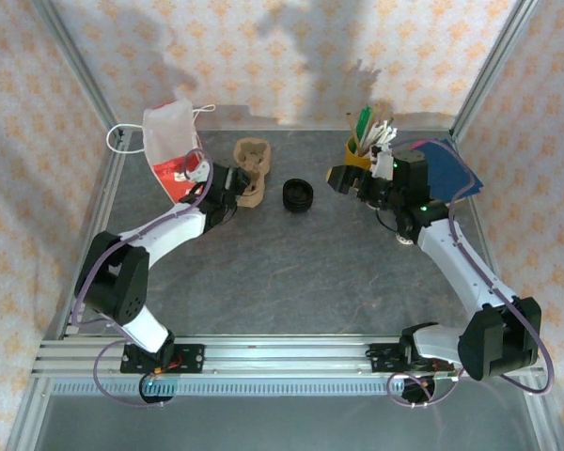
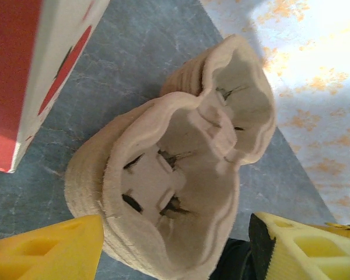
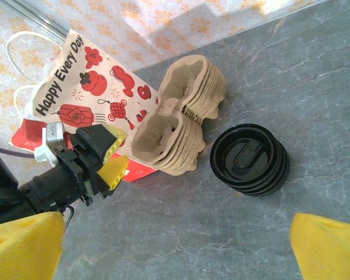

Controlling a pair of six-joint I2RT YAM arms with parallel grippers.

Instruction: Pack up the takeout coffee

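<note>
Our left gripper (image 2: 175, 251) stands spread, fingers flanking the pulp carrier stack's (image 2: 181, 169) near end. We should pinch one wall squarely, clear of the gift bag (image 2: 23, 76) at 9 o'clock. The black lid (image 3: 249, 159) sits at the stack's 3 o'clock, and the right gripper (image 3: 175, 251) hovers spread beyond it.

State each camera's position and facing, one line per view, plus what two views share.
Top external: above and behind the bases, looking down at the grey table; both arms show, left gripper and right gripper.
Left wrist: on the left arm, close on the beige moulded-pulp cup carrier; own yellow fingers at bottom corners.
Right wrist: on the right arm, facing across the table at the stack of round black plastic lids; own yellow fingers show.
Shared: both wrist views hold the carrier and the red-and-white paper bag.
</note>
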